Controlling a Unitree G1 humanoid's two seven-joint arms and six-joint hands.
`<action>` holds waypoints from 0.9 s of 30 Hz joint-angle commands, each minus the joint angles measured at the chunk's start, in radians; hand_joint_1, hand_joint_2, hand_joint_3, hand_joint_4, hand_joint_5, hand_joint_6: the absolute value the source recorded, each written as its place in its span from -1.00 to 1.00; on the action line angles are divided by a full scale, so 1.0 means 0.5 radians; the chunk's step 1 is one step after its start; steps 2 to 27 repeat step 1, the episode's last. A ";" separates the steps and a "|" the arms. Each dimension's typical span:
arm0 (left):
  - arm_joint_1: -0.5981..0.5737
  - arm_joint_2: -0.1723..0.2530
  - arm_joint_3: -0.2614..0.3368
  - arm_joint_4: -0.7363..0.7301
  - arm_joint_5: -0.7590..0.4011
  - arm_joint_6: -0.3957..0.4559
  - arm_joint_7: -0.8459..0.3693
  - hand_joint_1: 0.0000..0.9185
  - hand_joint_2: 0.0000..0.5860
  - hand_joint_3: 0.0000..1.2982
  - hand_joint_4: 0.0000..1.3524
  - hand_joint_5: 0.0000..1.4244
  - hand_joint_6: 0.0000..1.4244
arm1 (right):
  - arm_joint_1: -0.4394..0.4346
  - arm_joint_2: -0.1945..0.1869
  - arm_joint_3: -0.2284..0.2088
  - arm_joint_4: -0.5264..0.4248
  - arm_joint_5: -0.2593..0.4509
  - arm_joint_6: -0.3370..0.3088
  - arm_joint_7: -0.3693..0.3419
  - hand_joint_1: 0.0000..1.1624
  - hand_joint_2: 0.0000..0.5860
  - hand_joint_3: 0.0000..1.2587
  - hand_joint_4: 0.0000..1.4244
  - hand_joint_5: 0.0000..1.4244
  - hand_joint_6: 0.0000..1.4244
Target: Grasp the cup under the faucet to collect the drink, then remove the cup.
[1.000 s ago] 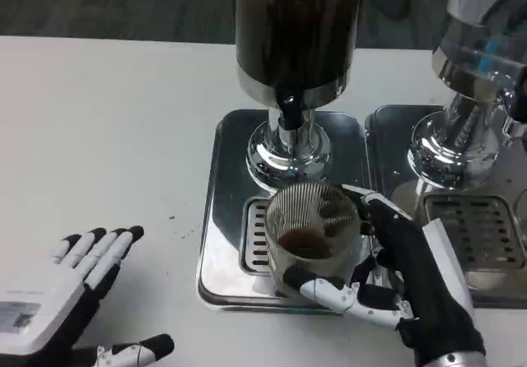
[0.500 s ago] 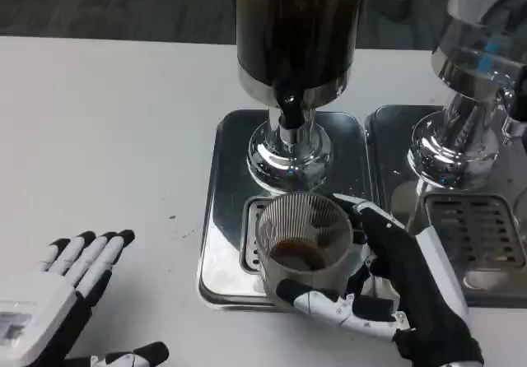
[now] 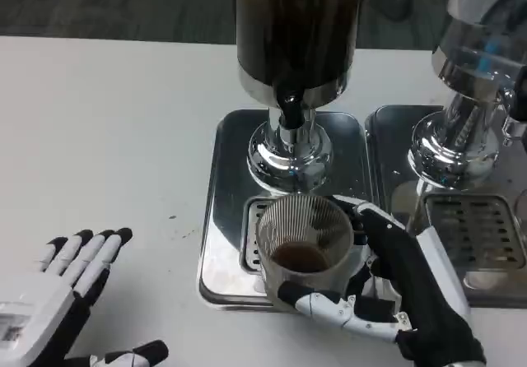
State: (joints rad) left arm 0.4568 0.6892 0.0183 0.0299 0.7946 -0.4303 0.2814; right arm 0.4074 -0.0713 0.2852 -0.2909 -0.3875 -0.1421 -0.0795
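White table [image 3: 115,120]; right hand [image 3: 395,293] grips cup [image 3: 303,243] over tray [image 3: 216,252].

Drinks counter (chrome dispensers [image 3: 298,62])

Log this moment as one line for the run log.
right hand: grips cup | cup: some dark drink, over drip tray | left hand: open, over table

A white table [image 3: 107,128] stands before dark grey carpeted floor [image 3: 115,5]
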 commanded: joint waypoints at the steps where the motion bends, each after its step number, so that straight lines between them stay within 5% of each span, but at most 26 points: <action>1: 0.010 -0.012 -0.009 0.001 0.009 0.018 0.022 -1.00 -0.68 -1.00 -1.00 -1.00 -1.00 | -0.008 0.018 0.000 -0.054 0.031 -0.040 -0.014 0.67 -0.26 -0.17 -0.15 -0.01 0.46; 27: 0.010 -0.012 -0.009 0.001 0.009 0.018 0.022 -1.00 -0.68 -1.00 -1.00 -1.00 -1.00 | -0.008 0.018 0.000 -0.054 0.031 -0.040 -0.014 0.67 -0.26 -0.17 -0.15 -0.01 0.46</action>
